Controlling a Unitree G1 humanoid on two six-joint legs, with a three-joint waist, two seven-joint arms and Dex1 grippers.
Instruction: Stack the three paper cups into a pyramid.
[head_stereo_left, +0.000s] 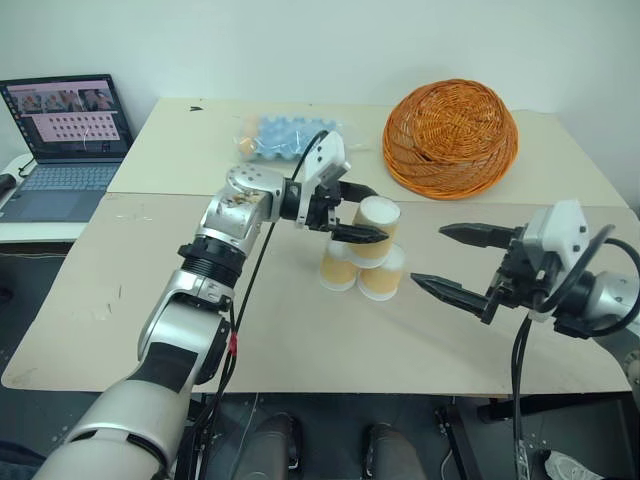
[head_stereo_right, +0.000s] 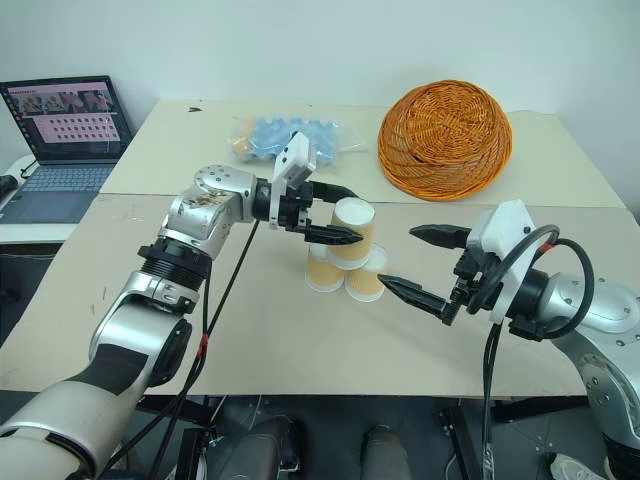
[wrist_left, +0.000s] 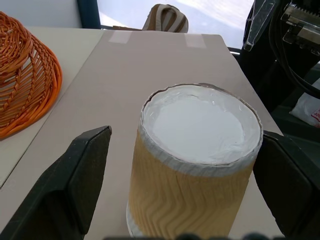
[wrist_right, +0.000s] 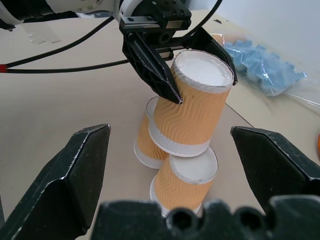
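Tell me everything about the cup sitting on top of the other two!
The top cup is tan ribbed paper with a white rim and white base. It is upside down, base up, tilted a little, resting across the two lower cups. The left gripper is open around it, its fingers on either side, with a gap showing beside one.

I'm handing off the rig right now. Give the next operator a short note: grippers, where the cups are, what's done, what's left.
Left gripper: open, its fingers on either side of the top cup, gaps visible in the left wrist view.
Right gripper: open, holding nothing, off to the right of the stack.
Cups: two bottom cups stand upside down side by side on the table; the top cup sits upside down on them, tilted in the right wrist view.
Done: pyramid assembled, grip let go.
Left: draw the left gripper back without brushing the top cup, then check that it stands.
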